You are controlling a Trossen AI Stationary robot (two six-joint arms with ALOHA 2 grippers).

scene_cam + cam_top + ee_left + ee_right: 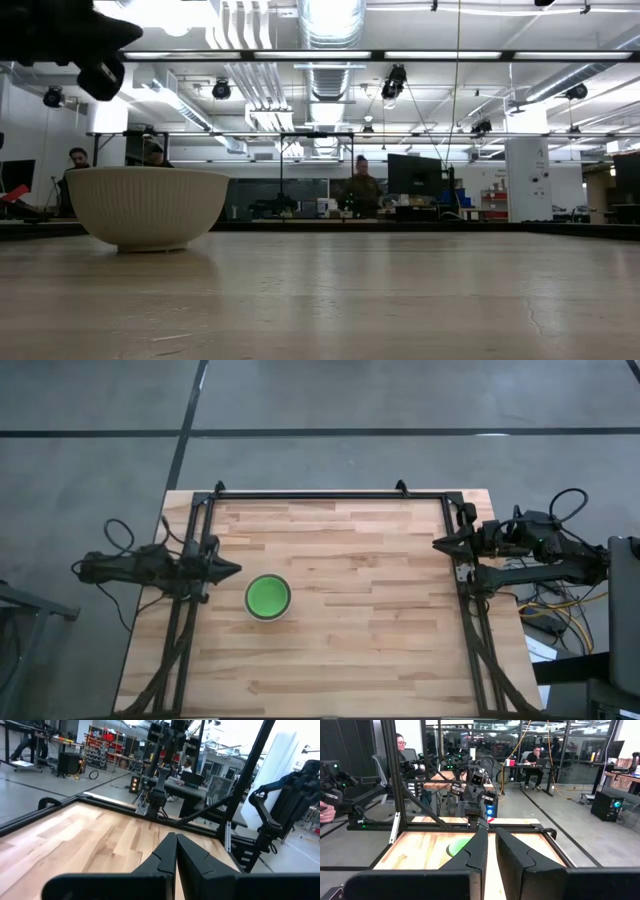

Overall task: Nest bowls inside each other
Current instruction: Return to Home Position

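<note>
Nested bowls (268,597) just beside left pincer (236,570), closed, empty.
Risk: clipping them w/ careless swing; right pincer (437,543) closed too, well apart.

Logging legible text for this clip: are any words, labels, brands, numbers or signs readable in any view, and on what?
No text can be read in any view.
Nested round plastic bowls, green within and pale ribbed outside: no marking shows.
Dark monitor behind the table: nothing legible on it.
Shelves with red bins in the room: any labels are too small and blurred to read.
</note>
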